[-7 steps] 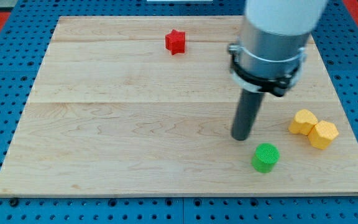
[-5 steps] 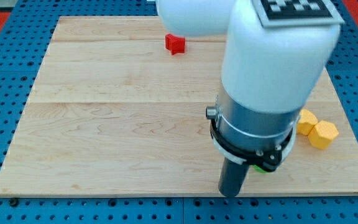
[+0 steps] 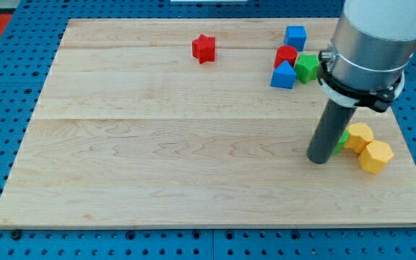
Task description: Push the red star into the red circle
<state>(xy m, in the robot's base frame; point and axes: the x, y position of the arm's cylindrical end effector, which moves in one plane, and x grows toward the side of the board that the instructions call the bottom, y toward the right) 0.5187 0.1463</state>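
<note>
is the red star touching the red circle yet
Apart. The camera view shows bare wood between the red star and the red circle; my tip is far from both.

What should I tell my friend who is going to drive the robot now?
My tip rests on the board near the view's right, just left of the green block and the two yellow blocks.
The red star sits alone near the view's top, left of centre.
The red circle is further right, in a cluster with the blue cube, a blue block and a green star.
Done: nothing; star and circle are apart.
Left: bring my tip to the star's left side and push it rightward into the circle.
</note>
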